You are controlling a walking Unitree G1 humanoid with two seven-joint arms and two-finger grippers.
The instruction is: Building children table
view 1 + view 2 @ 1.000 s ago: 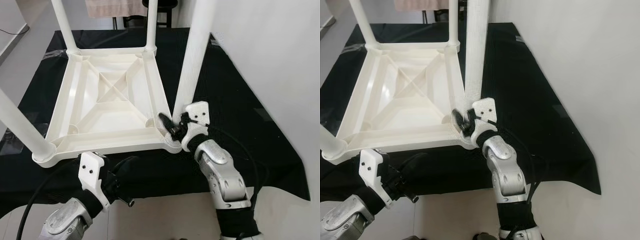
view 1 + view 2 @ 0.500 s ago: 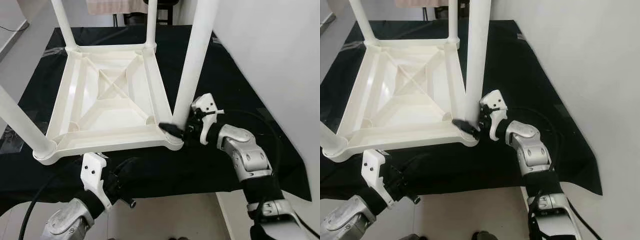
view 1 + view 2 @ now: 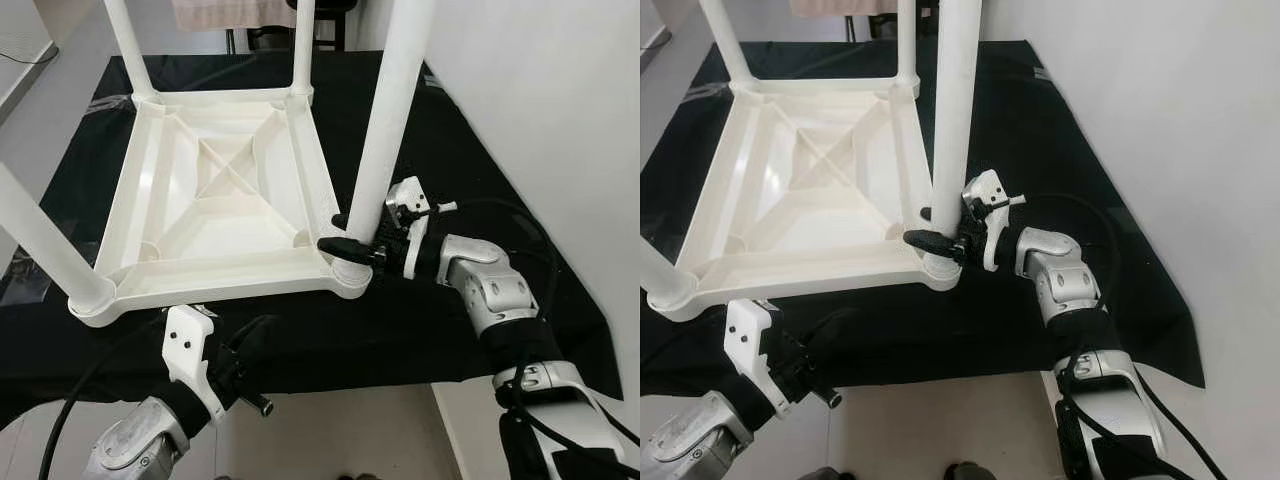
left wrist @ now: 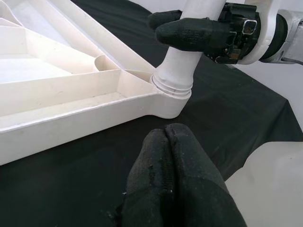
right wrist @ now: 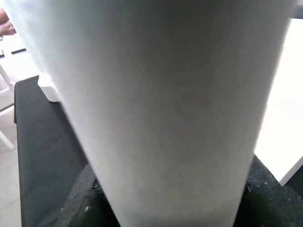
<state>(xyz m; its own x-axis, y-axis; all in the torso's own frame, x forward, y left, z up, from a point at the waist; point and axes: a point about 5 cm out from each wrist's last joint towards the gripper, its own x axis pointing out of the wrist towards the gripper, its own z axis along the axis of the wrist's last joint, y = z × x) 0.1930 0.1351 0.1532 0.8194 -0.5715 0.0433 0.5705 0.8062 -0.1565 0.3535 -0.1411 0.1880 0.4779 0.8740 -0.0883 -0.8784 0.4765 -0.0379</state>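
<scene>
Right pincer (image 3: 352, 236) pinches table leg (image 3: 390, 120) just above its corner socket; hollow plastic, prob. light, stiff, slick; left pincer (image 4: 165, 156) pressed together.

We are in a room of a home, it seems: a pale floor (image 3: 40, 130) and a plain white wall (image 3: 540, 100), a black cloth (image 3: 470, 190) spread over a table as a work mat, a hanging towel (image 3: 225, 14) and dark chair legs (image 3: 330, 25) at the far end, a cable (image 3: 25, 62) along the floor.
</scene>
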